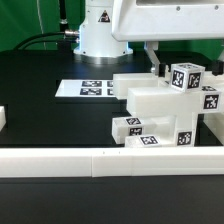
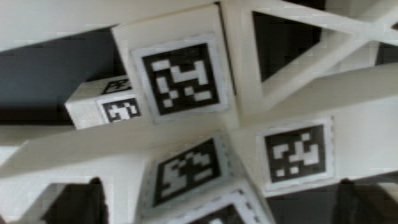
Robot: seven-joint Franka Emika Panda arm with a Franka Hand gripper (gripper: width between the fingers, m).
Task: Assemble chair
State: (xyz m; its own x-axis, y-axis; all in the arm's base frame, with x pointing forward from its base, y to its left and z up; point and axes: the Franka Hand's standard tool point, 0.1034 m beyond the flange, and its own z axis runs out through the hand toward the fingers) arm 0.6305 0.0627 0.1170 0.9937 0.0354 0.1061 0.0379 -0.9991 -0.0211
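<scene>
The chair [image 1: 165, 115] is a cluster of joined white blocky pieces with black-and-white tags, standing at the exterior view's right, just behind the front rail. A tagged cube-like end [image 1: 186, 78] sticks up at its top. My gripper [image 1: 157, 66] hangs right over the cluster's upper part, next to that cube. In the wrist view the tagged pieces [image 2: 187, 85] fill the picture at very close range. My gripper [image 2: 217, 208] has its dark fingers [image 2: 71, 203] far apart at both sides, with a tagged white piece [image 2: 196, 170] between them, not clamped.
The marker board [image 1: 93, 88] lies flat behind the chair, in front of the robot base [image 1: 100, 35]. A long low white rail [image 1: 90, 160] runs across the front. A small white piece [image 1: 3, 118] shows at the exterior view's left edge.
</scene>
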